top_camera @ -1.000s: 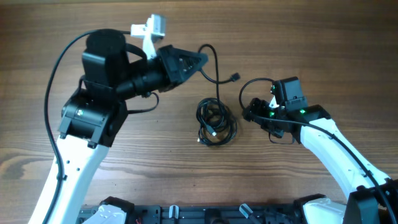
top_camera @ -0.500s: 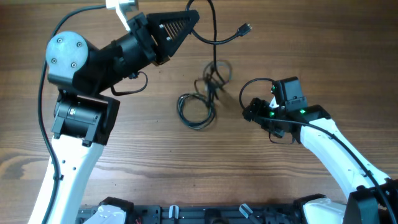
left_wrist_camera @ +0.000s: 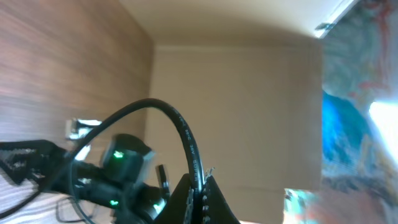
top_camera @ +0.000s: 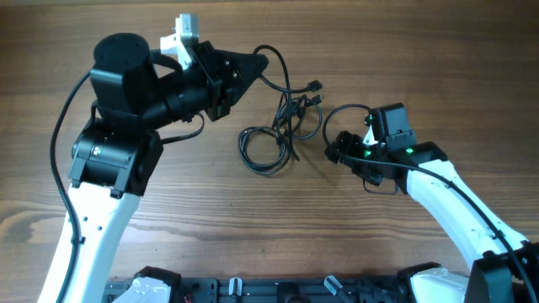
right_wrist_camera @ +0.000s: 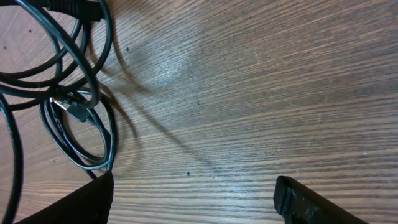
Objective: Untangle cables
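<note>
The left end effector (top_camera: 258, 61) is clenched on a black cable (top_camera: 285, 74). In the left wrist view its fingertips (left_wrist_camera: 198, 198) pinch the strand, which arches up and away from them. From that grip the cable curves toward the far edge of the table (top_camera: 438, 50), then drops back down. A small plug (top_camera: 316, 84) lies just beside it. The strand runs into the bundle of cables (top_camera: 289, 111) near the middle of the table, where a tight knot of short loops joins a wider loop on the left arm's side.

The right end effector (top_camera: 331, 149) is released. In the right wrist view its two fingers sit wide apart with only bare table (right_wrist_camera: 249, 93) between them. It sits low, just beside the bundle on the right side but not touching it. The nearest loops (right_wrist_camera: 79, 107) hang above the wood.
</note>
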Robot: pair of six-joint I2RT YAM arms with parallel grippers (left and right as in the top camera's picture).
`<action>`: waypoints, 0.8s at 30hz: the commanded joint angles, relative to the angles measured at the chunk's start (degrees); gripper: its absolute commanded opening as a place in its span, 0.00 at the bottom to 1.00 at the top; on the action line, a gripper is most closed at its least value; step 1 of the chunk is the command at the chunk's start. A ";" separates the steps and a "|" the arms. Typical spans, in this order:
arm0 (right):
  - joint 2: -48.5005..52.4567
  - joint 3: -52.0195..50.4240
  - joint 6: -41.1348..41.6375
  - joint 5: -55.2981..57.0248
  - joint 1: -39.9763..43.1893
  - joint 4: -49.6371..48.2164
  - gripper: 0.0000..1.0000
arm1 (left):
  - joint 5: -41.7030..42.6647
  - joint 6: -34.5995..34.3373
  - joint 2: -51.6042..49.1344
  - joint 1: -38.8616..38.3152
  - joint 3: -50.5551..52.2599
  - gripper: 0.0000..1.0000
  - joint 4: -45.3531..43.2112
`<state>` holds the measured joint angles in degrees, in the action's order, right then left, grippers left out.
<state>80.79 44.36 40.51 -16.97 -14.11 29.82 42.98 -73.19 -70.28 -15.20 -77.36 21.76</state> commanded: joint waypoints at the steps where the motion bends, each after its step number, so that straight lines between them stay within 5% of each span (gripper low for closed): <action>1: 0.37 0.52 -0.04 -1.27 -0.20 -0.22 0.85 | -5.57 8.57 0.42 0.33 -0.35 0.04 6.49; 9: 0.37 0.52 0.09 -5.57 -0.20 -2.43 0.91 | -8.35 17.64 0.42 -0.94 -0.33 0.04 24.59; 24: 0.37 0.52 1.73 -11.82 -0.20 -8.59 0.90 | -6.60 20.52 0.42 -8.59 -0.33 0.04 25.75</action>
<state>80.79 44.36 40.77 -26.63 -14.11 21.93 34.98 -54.04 -70.26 -23.64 -77.36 48.47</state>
